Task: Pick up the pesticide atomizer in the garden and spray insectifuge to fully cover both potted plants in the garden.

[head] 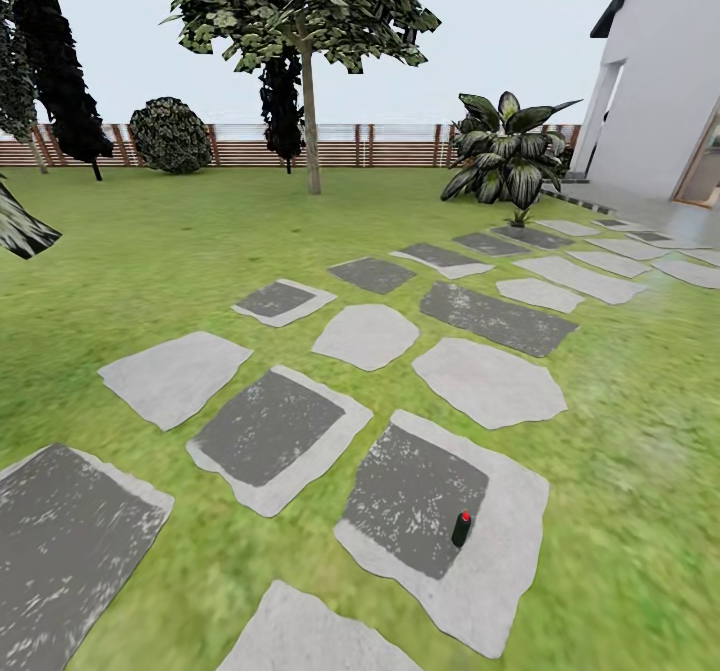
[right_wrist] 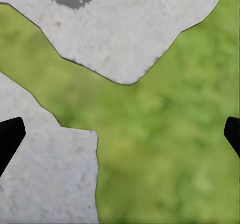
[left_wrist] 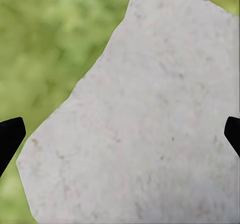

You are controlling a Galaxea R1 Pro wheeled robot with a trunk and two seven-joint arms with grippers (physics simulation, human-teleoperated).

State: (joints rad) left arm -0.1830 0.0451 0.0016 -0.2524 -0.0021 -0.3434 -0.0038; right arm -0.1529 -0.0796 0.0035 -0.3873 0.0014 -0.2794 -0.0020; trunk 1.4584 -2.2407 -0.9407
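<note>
Atomizer (head: 461, 528) upright on stepping stone (head: 500, 551) w/ grass around; both pincers (left_wrist: 120, 134) (right_wrist: 120, 134) spread apart.

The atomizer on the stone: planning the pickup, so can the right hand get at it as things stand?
Probably yes: the atomizer stands alone on its stepping stone, nothing crowding it. The right hand is open over grass and stone.

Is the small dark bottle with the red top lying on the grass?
No, the small dark bottle with the red top stands upright on a grey-and-white stepping stone.
</note>
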